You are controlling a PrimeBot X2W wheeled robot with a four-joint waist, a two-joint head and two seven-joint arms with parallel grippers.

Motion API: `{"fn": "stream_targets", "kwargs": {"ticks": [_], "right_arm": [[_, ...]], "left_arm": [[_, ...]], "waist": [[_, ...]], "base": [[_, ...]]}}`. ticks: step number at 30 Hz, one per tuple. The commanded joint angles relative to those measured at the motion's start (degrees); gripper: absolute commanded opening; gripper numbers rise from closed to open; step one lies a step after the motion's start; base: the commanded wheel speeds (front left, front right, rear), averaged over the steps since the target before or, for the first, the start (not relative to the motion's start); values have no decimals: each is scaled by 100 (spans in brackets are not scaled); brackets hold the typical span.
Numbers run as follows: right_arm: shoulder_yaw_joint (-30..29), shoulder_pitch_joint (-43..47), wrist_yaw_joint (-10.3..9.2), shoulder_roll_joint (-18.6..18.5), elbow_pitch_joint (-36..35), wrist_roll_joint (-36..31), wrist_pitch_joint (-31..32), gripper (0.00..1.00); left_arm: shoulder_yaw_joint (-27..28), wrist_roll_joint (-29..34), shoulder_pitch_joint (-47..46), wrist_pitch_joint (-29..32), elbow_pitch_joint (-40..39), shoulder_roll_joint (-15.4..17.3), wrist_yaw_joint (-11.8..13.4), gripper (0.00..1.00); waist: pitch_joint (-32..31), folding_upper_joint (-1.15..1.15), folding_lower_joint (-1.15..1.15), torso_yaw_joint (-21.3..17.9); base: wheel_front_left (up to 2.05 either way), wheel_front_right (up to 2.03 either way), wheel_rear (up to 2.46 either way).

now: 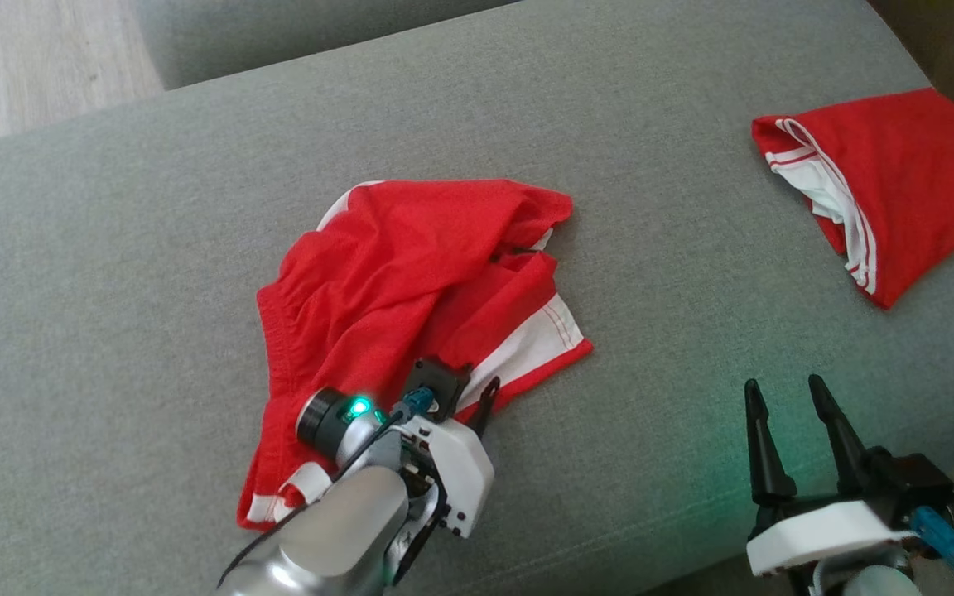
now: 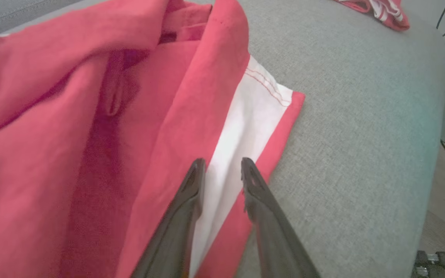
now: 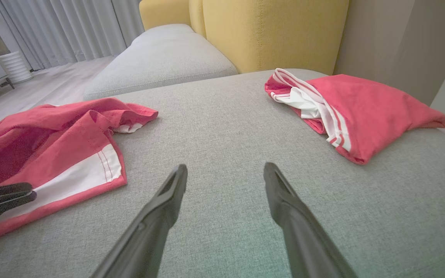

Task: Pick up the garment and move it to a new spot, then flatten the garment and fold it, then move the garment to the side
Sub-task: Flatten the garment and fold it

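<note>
The garment (image 1: 394, 273) is a pair of red shorts with white side bands, lying crumpled in the middle of a grey cushion (image 1: 113, 248). My left gripper (image 1: 477, 397) is down at the garment's near right corner. In the left wrist view the garment (image 2: 91, 135) lies under my left gripper (image 2: 222, 162), whose jaws stand narrowed with a gap over the white band. The right wrist view shows the garment (image 3: 52, 139) at the left with the left gripper (image 3: 29, 195) on it. My right gripper (image 1: 783, 389) (image 3: 226, 170) is open and holds nothing, over bare cushion at the near right.
A second red and white garment (image 1: 899, 182) (image 3: 354, 112) (image 2: 377, 11) lies folded at the far right corner of the cushion. Pale wooden floor (image 1: 30, 58) shows at the far left. A yellow backrest (image 3: 269, 31) and another grey cushion (image 3: 168, 58) stand beyond.
</note>
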Motion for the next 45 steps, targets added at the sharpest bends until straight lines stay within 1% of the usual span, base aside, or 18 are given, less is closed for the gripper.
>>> {"fn": "stream_targets", "kwargs": {"ticks": [1,3,6,7,8,17,25,31,34,35,37,39,40,41,42,45], "right_arm": [[145,-238,39,-43,-141,42,-70,100],[144,-245,39,-43,-137,39,-70,100],[140,-249,39,-43,-130,42,-70,100],[137,-247,39,-43,-127,43,-70,100],[133,-245,39,-43,-123,45,-70,100],[109,-206,39,-43,-100,49,-70,100],[33,-153,39,-43,-100,48,-70,100],[48,-156,39,-43,-75,67,-70,100],[44,-154,39,-43,-69,55,-70,100],[39,-152,39,-43,-67,49,-70,100],[29,-154,39,-43,-60,39,-70,100],[21,-153,39,-43,-45,34,-70,100],[19,-151,39,-43,-36,33,-70,100],[14,-149,39,-43,-31,32,-70,100],[7,-145,39,-43,-27,30,-70,100],[-15,-126,39,-43,-29,25,-70,100]], "left_arm": [[95,-49,-278,-71,-86,-9,32,49],[14,-108,-324,-78,-8,-9,47,43],[-93,-193,-387,-105,101,-9,60,24],[-125,-224,-404,-120,126,-9,66,16],[-155,-256,-420,-135,146,-9,70,1],[-439,-473,-516,-283,129,-9,182,0],[-936,-333,-383,-325,-436,-9,358,0],[-1226,-266,-116,-266,-608,-9,392,0],[-1300,-251,-23,-264,-597,-9,363,0],[-1327,-234,-3,-268,-583,-9,330,4],[-1366,-207,33,-295,-549,-9,270,26],[-1394,-218,71,-320,-530,-9,173,29],[-1403,-218,81,-332,-512,-9,155,40],[-1392,-231,92,-375,-517,-9,179,91],[-1372,-252,98,-417,-532,-9,199,100],[-1310,-309,100,-490,-602,-9,222,100]], "waist": [[4,0,0,-8],[13,0,0,-22],[21,0,0,-41],[21,0,0,-44],[20,0,0,-46],[-38,0,0,-10],[-80,0,0,37],[-82,0,0,49],[-87,0,0,46],[-85,0,0,47],[-81,0,0,50],[-88,0,0,54],[-91,0,0,59],[-96,0,0,67],[-103,0,0,78],[-128,0,0,119]], "base": [[0,0,0],[0,0,0],[0,0,0],[0,0,0],[0,0,0],[0,0,0],[0,0,0],[0,0,0],[0,0,0],[0,0,0],[0,0,0],[0,0,0],[0,0,0],[0,0,0],[0,0,0],[0,0,0]]}}
